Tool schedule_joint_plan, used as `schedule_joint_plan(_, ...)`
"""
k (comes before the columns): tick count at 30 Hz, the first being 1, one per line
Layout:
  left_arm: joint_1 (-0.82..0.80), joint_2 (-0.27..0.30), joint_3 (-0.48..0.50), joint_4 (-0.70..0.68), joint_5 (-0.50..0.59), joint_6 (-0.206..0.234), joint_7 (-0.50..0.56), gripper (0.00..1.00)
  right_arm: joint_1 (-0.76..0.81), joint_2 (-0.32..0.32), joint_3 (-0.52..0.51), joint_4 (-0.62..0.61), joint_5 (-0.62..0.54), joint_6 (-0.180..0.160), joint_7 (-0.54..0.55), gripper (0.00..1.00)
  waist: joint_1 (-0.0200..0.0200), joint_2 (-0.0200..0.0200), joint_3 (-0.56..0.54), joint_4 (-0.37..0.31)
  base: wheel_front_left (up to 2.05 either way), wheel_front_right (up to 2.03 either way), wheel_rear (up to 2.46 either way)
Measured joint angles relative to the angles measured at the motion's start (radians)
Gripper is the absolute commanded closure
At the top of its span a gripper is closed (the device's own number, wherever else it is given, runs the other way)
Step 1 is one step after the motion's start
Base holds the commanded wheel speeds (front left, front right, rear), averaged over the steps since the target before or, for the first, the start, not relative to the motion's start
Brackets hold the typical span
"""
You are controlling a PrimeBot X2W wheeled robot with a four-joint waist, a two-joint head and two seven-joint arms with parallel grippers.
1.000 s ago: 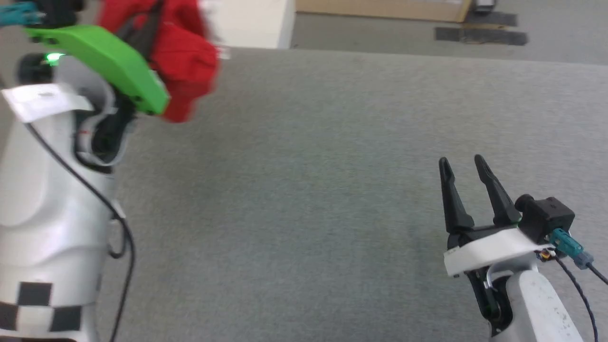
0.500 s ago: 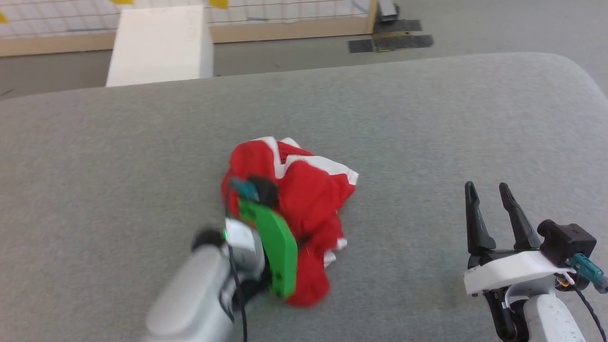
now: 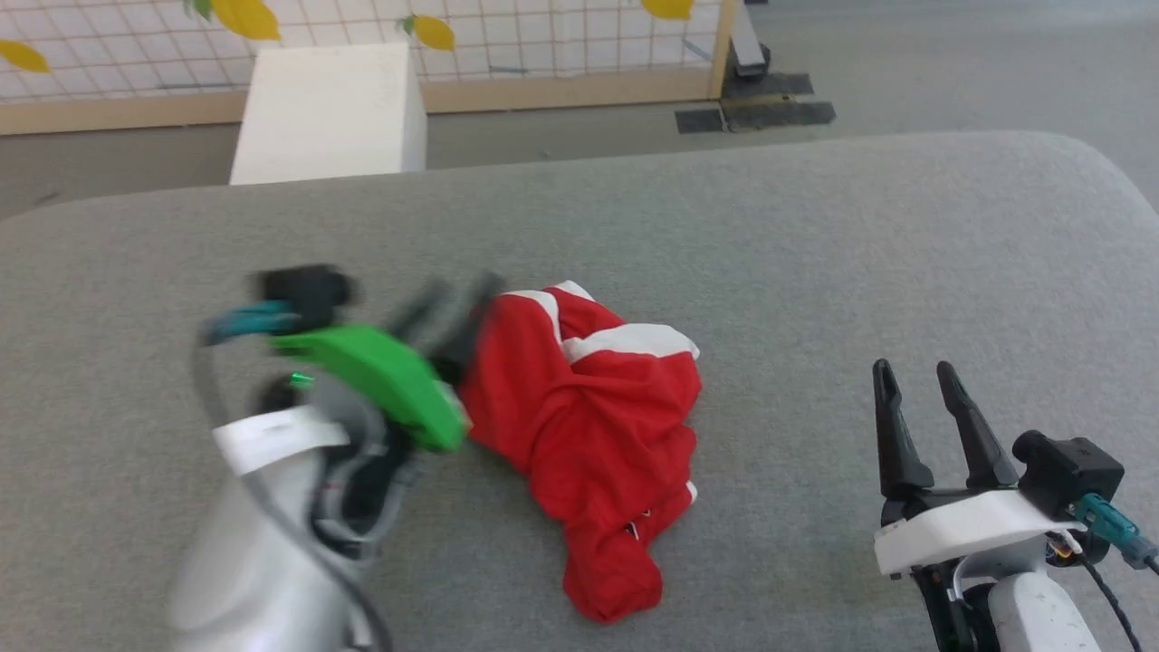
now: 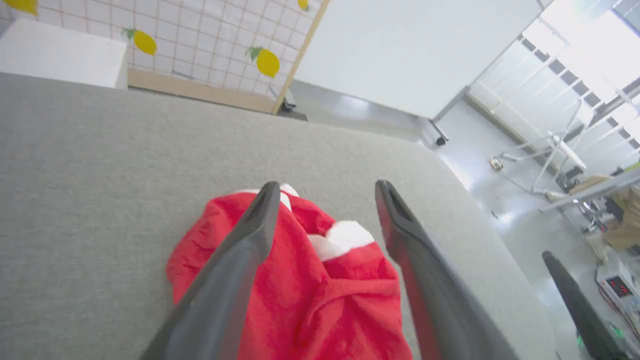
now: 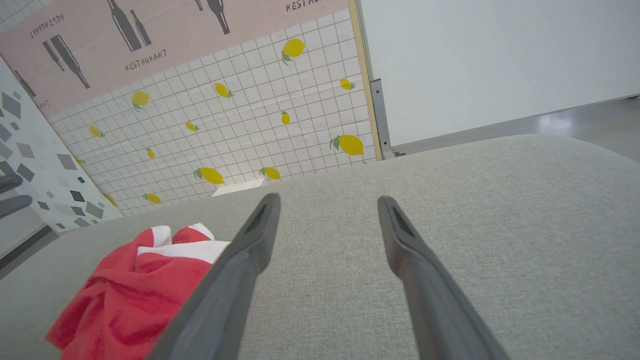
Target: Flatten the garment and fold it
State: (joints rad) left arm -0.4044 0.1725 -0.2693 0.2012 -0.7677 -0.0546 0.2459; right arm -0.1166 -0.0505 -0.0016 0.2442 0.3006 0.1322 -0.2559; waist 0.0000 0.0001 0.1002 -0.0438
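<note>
Since the left gripper (image 3: 469,286) was clamped on the bunched cloth and carrying it through the air a second ago, the plain change is a release: its fingers now stand wide apart with nothing pinched between them. The red shorts (image 3: 589,407) lie in a crumpled heap on the grey padded surface (image 3: 815,254).

Nearest the robot, the right gripper (image 3: 913,369) hovers low over bare surface with its fingers spread and empty. It points away from the body and sits well to the right of the cloth, much as before.

The left forearm reaches in from the lower left, blurred by motion, with its green wrist cover at the heap's left edge. In the left wrist view the two fingers straddle the pile from above. Whether they brush the fabric I cannot tell.

The shorts sit about mid-surface, wadded, with white stripe bands showing on their far side and one lobe trailing toward the robot. I judge the garment delivered but flattening not begun. Both grippers will need to find edges and draw them apart.

Beyond the surface's far edge stand a white box (image 3: 326,109) and a tiled wall with lemon prints (image 3: 543,36).
</note>
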Motion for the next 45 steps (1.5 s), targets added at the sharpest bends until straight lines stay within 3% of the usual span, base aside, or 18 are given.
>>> schedule_joint_plan(5,0.065,0.099,0.071,-0.026,0.148,0.044,-0.256,0.0,0.0,0.0,0.006,0.039,0.0,0.0,0.001,0.0,0.0,0.0,-0.022,0.027,0.0,0.0,0.0)
schedule_joint_plan(9,0.172,0.112,0.071,-0.022,0.247,0.069,-0.435,0.0,-0.002,0.0,0.005,0.072,-0.009,0.0,0.049,0.0,0.0,0.0,-0.028,0.048,0.0,0.0,0.0)
schedule_joint_plan(11,0.207,0.107,0.067,-0.024,0.27,0.085,-0.469,0.0,-0.015,0.001,0.002,0.088,-0.017,0.0,0.098,0.0,0.0,0.0,-0.026,0.058,0.0,0.0,0.0)
schedule_joint_plan(17,0.251,0.063,0.105,-0.069,0.292,0.099,-0.499,0.0,-0.193,0.0,0.023,0.176,-0.074,0.0,0.383,0.0,0.0,0.0,0.008,0.078,0.0,0.0,0.0)
schedule_joint_plan(23,0.25,0.029,0.136,-0.115,0.313,0.08,-0.503,0.0,-0.395,0.0,0.075,0.323,-0.153,0.0,0.667,0.0,0.0,-0.0001,0.065,0.108,0.0,0.0,0.0)
schedule_joint_plan(27,0.249,0.004,0.154,-0.113,0.317,0.06,-0.503,0.0,-0.428,0.0,0.13,0.388,-0.147,0.0,0.747,0.0,0.0,-0.0001,0.097,0.137,0.0,0.0,0.0)
schedule_joint_plan(32,0.248,-0.021,0.182,-0.105,0.328,0.027,-0.503,0.0,-0.446,-0.002,0.163,0.41,-0.131,0.0,0.738,0.0,0.0,0.0,0.134,0.173,0.0,0.0,0.0)
schedule_joint_plan(33,0.248,-0.024,0.188,-0.103,0.331,0.023,-0.503,0.0,-0.45,-0.003,0.163,0.411,-0.131,0.0,0.732,0.24,0.0,0.0,0.138,0.178,0.0,0.0,0.0)
schedule_joint_plan(34,0.248,-0.026,0.194,-0.101,0.337,0.02,-0.503,0.0,-0.454,-0.003,0.162,0.411,-0.132,0.0,0.72,0.64,0.0,-0.0001,0.142,0.181,0.0,0.0,0.0)
schedule_joint_plan(35,0.248,-0.028,0.2,-0.1,0.346,0.019,-0.503,0.0,-0.458,-0.003,0.16,0.41,-0.132,0.0,0.7,0.96,0.0,0.0,0.146,0.183,0.0,0.0,0.0)
schedule_joint_plan(39,0.249,-0.045,0.223,-0.09,0.365,0.01,-0.503,0.0,-0.457,0.002,0.112,0.402,-0.126,0.0,0.625,1.0,0.0,0.0,0.141,0.177,0.0,0.0,0.0)
schedule_joint_plan(45,0.253,-0.056,0.233,-0.078,0.372,-0.007,-0.503,0.0,-0.416,0.002,-0.086,0.289,-0.147,0.0,0.559,1.0,0.0,-0.0001,0.108,0.145,0.0,0.0,0.0)
